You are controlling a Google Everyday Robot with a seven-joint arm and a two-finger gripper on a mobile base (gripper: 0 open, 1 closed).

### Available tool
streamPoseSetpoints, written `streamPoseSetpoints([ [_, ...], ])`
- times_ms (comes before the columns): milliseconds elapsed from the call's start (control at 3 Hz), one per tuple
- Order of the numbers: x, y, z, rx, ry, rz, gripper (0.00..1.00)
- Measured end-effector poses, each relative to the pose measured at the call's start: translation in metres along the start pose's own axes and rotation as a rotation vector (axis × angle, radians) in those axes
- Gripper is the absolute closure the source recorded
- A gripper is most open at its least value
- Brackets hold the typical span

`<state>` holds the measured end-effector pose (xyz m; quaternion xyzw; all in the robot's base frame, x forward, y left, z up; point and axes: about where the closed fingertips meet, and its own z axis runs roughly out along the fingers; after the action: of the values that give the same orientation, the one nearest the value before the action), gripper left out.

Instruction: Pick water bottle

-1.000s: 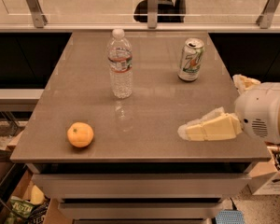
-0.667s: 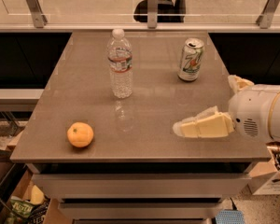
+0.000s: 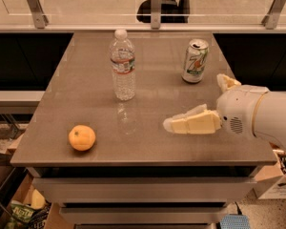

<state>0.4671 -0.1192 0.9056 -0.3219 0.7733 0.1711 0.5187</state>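
One relation mattered: the water bottle stood upright, long axis vertical, upper centre-left on the table, well apart from and up-left of the gripper, which hovered right of centre pointing left, fully open.

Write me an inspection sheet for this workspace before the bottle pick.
Surface: brown table, three items on it.
Job's things: water bottle, upright, far centre, capped, nothing touching it.
Clutter: green-and-white can upright to the bottle's right; orange near the front left edge.
Claw: claw over the table's front right, pointing left, well apart from the bottle.
Cables: nothing seen.
Surroundings: glass railing behind the table; cardboard box on the floor at right.
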Motion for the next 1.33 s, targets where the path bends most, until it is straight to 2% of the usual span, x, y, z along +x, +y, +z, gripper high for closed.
streamPoseSetpoints([
  [1000, -0.031, 0.014, 0.055, -0.105, -0.057, -0.046, 0.00],
  [1333, -0.049, 0.025, 0.098, -0.162, -0.066, -0.078, 0.00],
])
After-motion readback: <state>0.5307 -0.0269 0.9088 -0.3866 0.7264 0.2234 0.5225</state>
